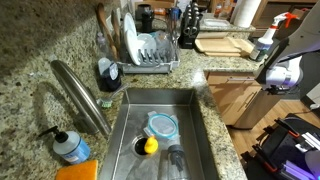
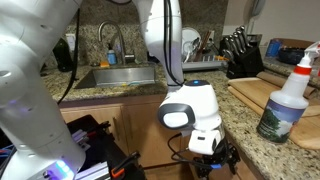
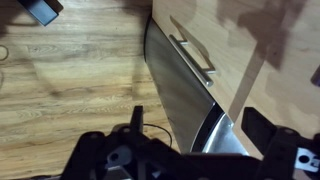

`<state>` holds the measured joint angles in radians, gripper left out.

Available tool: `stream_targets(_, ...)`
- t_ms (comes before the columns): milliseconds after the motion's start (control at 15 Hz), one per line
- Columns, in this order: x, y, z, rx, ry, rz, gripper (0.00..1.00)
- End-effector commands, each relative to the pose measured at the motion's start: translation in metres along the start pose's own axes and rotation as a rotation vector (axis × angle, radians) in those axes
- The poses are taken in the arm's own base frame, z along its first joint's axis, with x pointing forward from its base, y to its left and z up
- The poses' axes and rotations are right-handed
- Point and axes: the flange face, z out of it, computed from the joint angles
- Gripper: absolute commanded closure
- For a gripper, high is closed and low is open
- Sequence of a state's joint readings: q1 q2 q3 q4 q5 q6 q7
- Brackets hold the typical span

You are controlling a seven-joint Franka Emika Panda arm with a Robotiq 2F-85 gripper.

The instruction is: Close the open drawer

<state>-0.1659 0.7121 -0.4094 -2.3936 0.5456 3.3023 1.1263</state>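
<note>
The drawer (image 3: 205,45) has a light wooden front with a metal bar handle. In the wrist view it stands out from the cabinet, with a grey steel surface beside it. It also shows as light wood below the counter edge in an exterior view (image 1: 238,100). My gripper (image 3: 200,125) is open and empty. Its two dark fingers are spread on either side of the drawer's front corner, close to it; I cannot tell if they touch. In an exterior view the gripper (image 2: 215,158) hangs low in front of the cabinets, and the arm hides the drawer.
A steel sink (image 1: 195,100) holds a lidded container and a yellow object. A dish rack (image 1: 150,55) and a cutting board (image 1: 225,45) stand on the granite counter. A spray bottle (image 2: 285,100) stands near the counter edge. Wooden floor (image 3: 70,90) lies below.
</note>
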Motion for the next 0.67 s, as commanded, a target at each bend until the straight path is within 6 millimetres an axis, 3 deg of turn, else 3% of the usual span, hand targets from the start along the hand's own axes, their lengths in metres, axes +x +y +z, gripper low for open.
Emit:
stream_targets(0,0.000,-0.007,-0.001,0.058,0.077,0.038,0.00)
stream_targets(333,-0.031,-0.023,-0.022,0.236,0.026,-0.102,0.00)
stream_targets(400,-0.038,-0.045,-0.031,0.237,-0.009,-0.138,0.00)
stream_targets(533,-0.046,-0.011,-0.007,0.141,-0.004,-0.140,0.00)
stream_targets(600,-0.049,-0.012,-0.008,0.142,-0.020,-0.156,0.00)
